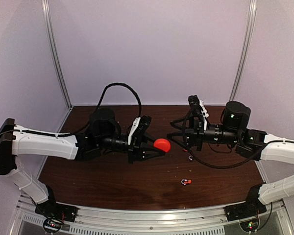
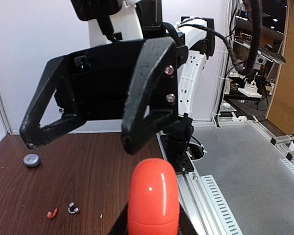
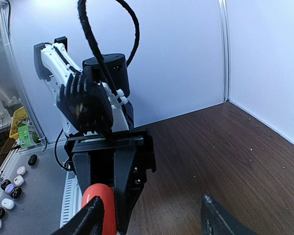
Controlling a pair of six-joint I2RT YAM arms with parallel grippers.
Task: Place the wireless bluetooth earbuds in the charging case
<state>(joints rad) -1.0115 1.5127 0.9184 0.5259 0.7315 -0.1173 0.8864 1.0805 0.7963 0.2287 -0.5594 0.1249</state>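
Pale walls [image 1: 152, 49] box in the dark brown table [image 1: 112, 181] on three sides. Bare wood lies behind and in front of the arms, and a metal rail [image 1: 152, 215] runs along the near edge.

From above, both arms stretch level toward the middle. The left gripper [image 1: 157, 147] is clamped on the red case [image 1: 162, 144], held clear of the wood, with the right gripper [image 1: 171, 129] just beside it. Tiny earbuds [image 1: 185, 182] lie toward the near edge on the right.

From the left wrist, the right gripper's jaws gape empty, facing the case. A red earbud [image 2: 52, 213] and a silvery earbud [image 2: 74, 209] lie close together, with a grey round case [image 2: 32, 160] farther back.

From the right wrist, its own fingers [image 3: 88, 220] stand wide apart, the red case by the left one.
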